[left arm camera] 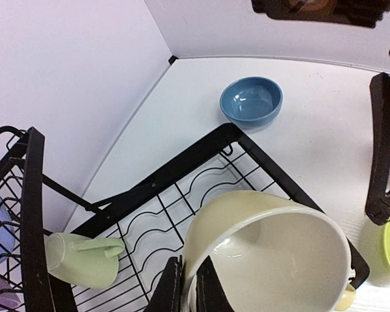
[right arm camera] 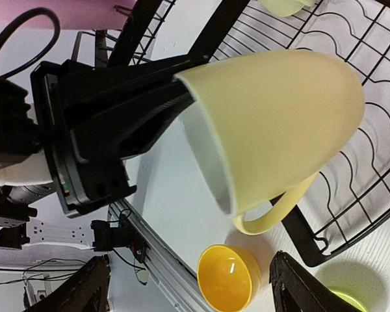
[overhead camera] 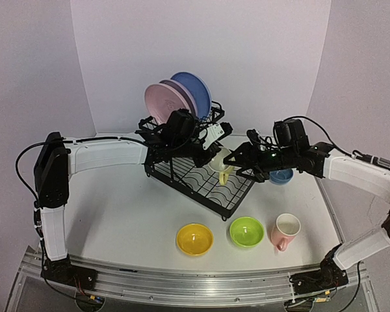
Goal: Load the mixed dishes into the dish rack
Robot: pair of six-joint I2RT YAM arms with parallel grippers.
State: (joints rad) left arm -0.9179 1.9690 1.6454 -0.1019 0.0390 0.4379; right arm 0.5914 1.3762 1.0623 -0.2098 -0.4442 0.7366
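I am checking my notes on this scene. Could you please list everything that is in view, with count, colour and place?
plates: 3; pink plate, lavender plate, blue plate; standing on edge at the rack's far end
mugs: 3; light green mug lying in the lower tray; yellow mug held over the tray; pink mug on the table, near right
bowls: 3; yellow bowl and lime bowl on the table in front of the rack; blue bowl to the right of the rack
dish rack: 1, black wire, table centre
table: 1, white
left gripper: shut on the yellow mug's rim
right gripper: open, beside that mug
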